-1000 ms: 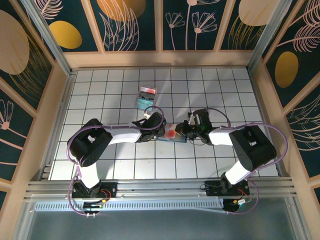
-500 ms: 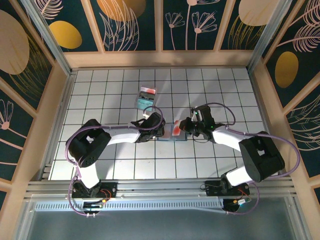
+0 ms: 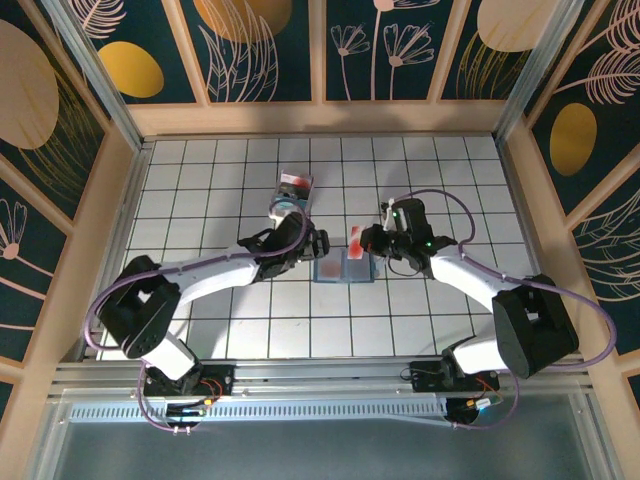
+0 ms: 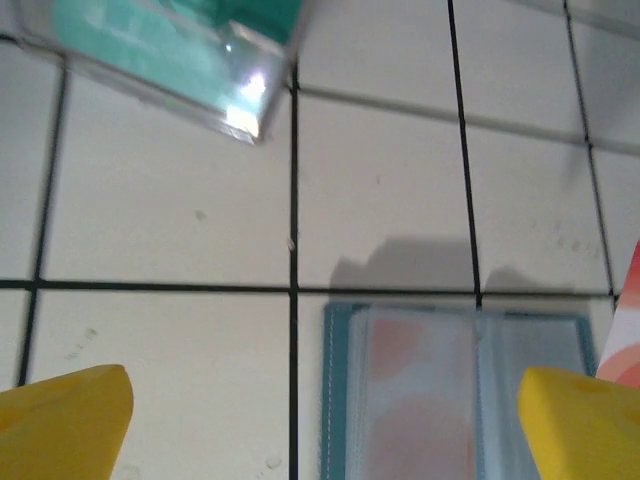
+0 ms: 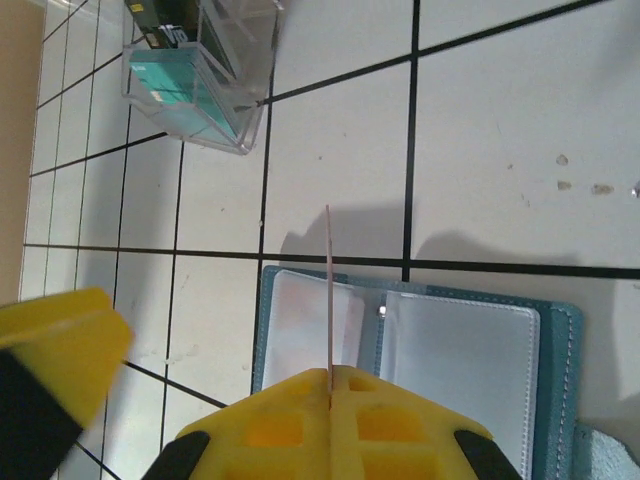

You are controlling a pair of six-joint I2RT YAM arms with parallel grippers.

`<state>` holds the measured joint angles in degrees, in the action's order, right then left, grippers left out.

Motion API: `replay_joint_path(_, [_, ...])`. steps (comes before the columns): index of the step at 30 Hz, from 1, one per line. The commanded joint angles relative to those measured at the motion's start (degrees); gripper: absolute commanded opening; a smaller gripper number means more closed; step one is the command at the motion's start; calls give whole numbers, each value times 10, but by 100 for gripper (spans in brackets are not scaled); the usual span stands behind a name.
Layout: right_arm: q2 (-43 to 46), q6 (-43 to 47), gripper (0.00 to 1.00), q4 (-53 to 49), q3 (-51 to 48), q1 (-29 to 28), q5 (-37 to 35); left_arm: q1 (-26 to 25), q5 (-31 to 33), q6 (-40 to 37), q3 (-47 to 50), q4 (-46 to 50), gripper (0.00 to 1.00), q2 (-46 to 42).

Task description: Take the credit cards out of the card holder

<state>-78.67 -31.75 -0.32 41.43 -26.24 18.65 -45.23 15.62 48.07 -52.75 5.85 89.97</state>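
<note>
The card holder (image 3: 342, 268) lies open and flat on the table (image 3: 200, 180), between the two arms, with its clear sleeves facing up. The right gripper (image 5: 330, 388) is closed on a salmon-red card (image 3: 356, 240), pinching it by one long side. From the right wrist the card appears edge-on as a thin line above the holder's left half. It hangs clear of the sleeves, so this card appears to be out.

The left gripper (image 4: 320, 425) has its fingers spread wide and grips nothing. It hovers above the table by the far-left corner of the holder, with the clear plastic box (image 4: 170, 50) a little beyond.

The card looks light, stiff and slick. A firm pinch across a flat end suits it, because a hold on a corner would probably let it pivot or slip. The holder looks soft, thin and light, so it is likely to slide or lift off the tiles when a card is drawn from a tight sleeve. Pressing down on its stitched teal border or its spare half should hold it in place.

A pinkish tint shows through the sleeves in the left wrist view. It may be another card, though the blur leaves that uncertain.
</note>
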Motion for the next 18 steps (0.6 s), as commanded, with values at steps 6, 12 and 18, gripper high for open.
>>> replay_joint_path(6, [-1, 65, 0, -45, 65, -15, -35, 36, 72, -18, 28, 7, 99, -76])
replay_joint_path(12, [-1, 99, 0, -36, 80, -25, -5, 54, -9, -98, 33, -61, 99, -99])
replay_joint_path(18, [2, 166, 0, -44, 95, -26, 45, 66, -114, -202, 13, -88, 97, -109])
